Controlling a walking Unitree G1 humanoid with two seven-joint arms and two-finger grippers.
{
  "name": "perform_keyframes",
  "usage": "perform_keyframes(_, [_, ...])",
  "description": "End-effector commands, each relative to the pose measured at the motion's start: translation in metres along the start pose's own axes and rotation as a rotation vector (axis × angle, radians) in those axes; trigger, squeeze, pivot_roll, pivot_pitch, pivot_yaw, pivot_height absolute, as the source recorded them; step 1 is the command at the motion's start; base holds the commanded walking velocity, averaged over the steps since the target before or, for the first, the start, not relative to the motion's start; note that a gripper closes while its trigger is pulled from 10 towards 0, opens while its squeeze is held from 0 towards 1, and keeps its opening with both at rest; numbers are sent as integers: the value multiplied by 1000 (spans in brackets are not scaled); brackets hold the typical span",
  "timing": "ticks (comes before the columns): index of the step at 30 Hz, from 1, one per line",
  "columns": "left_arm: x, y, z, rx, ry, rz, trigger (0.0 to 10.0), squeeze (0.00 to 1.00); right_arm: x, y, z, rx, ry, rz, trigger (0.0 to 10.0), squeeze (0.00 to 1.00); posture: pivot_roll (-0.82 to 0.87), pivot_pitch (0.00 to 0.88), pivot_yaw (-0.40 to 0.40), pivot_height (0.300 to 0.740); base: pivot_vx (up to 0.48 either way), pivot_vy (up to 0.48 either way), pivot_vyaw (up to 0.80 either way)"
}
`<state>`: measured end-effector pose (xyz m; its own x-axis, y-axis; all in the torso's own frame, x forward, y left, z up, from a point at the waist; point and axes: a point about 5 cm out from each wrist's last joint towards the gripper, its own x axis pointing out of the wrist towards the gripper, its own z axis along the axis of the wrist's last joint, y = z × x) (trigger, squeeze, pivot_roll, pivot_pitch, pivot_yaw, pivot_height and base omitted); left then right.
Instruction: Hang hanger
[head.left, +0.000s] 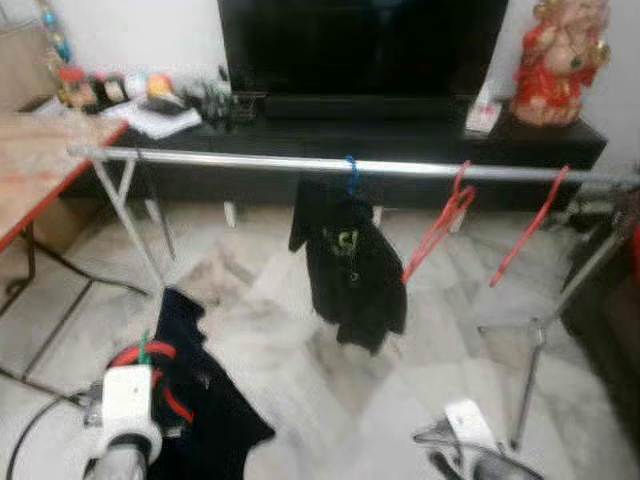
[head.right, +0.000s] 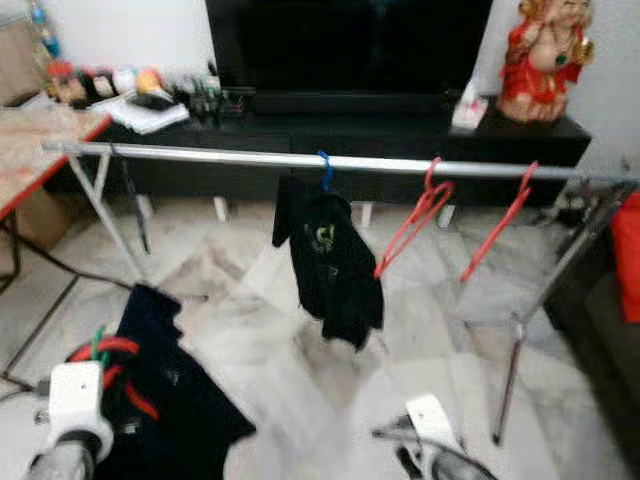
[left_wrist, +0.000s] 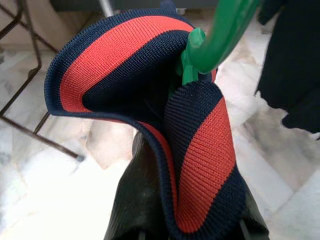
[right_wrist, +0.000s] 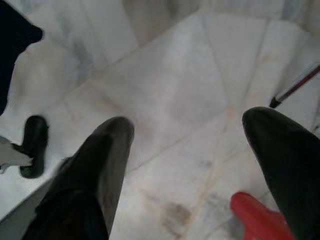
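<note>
Hanger (left_wrist: 220, 35) with shirt (head.left: 205, 400) sits low left, clamped in left gripper (head.left: 150, 368), ready for rail (head.left: 330, 163); right gripper (right_wrist: 185, 165) gapes, nothing held.

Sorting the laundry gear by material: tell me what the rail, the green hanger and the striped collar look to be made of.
Rail: metal by its look, a silvery tube with a bright sheen.
Green hanger: probably plastic, smooth and glossy in one solid colour.
Striped collar: knitted fabric, fine ribbing showing in the red and navy bands, matte.
</note>
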<state>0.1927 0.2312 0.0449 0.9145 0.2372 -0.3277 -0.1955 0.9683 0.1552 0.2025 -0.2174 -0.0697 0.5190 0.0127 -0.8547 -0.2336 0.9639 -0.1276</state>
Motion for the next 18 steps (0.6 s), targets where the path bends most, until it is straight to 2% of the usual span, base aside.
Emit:
perform_keyframes(1, [0,-2,8,15,-34,-2,10000,0,-2,-6,-4,1,13,-15,10000,0,-100,0,1,740,0,0,0])
perform_keyframes(12, [-2,-3,14,9,-96,-8,10000,0,-2,-6,-5,4,16,-15,10000,0,-98,0,-1,740,0,0,0])
perform_keyframes(18, [-2,-4,21,36,-138,-18,10000,0,-2,-6,-5,4,19,-17,10000,0,-96,0,-1,740,0,0,0])
